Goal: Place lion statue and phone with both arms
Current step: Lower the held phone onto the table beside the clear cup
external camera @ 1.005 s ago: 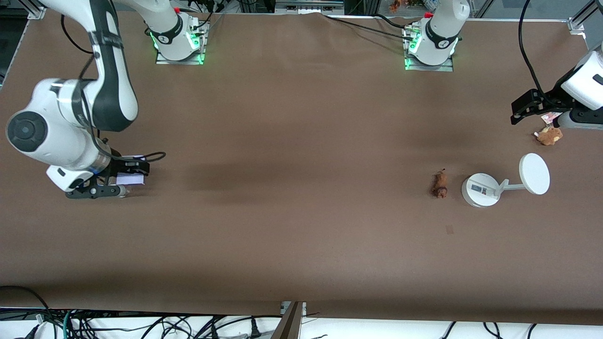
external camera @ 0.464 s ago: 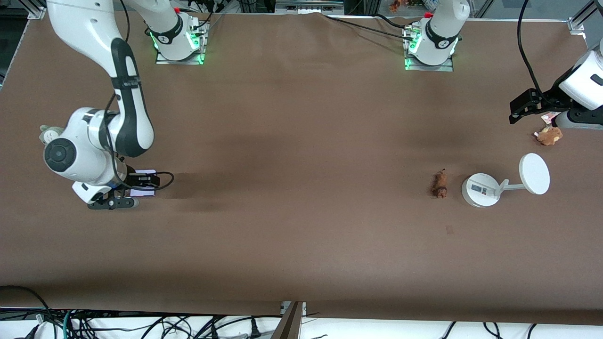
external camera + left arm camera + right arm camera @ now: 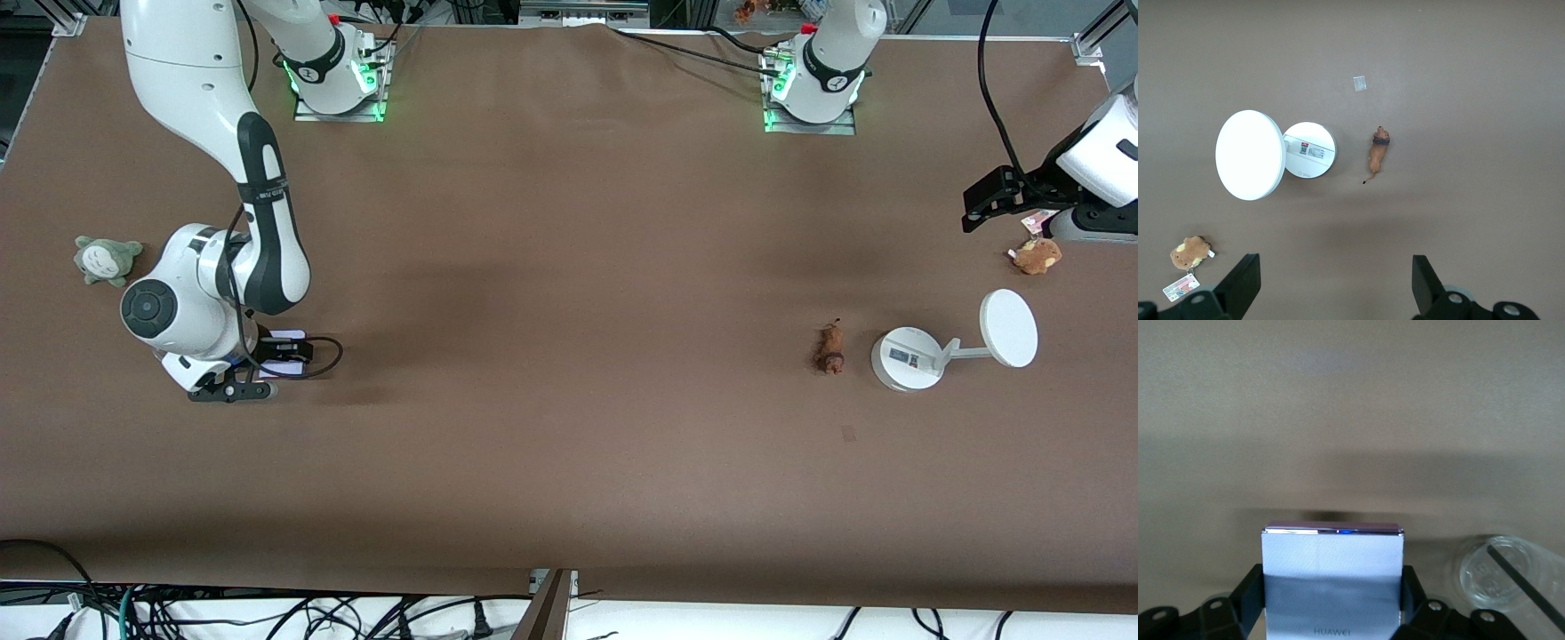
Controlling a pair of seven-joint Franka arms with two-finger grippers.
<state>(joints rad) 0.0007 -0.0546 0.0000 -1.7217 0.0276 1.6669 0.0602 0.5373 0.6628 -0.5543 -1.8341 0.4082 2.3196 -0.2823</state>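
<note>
Right pincer [image 3: 267, 366] farther along; phone [image 3: 1332, 577] clamped.

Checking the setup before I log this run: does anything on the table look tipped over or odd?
No: the white stand beside the lion statue sits upright on its base, disc beside it. Nothing stands out.

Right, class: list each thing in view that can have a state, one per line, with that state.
Phone: gripped in the right end effector, shut on it.
Lion statue: lying on the table, untouched.
Left end effector: open, empty, above the table.
Stand: on its base, disc beside.
</note>
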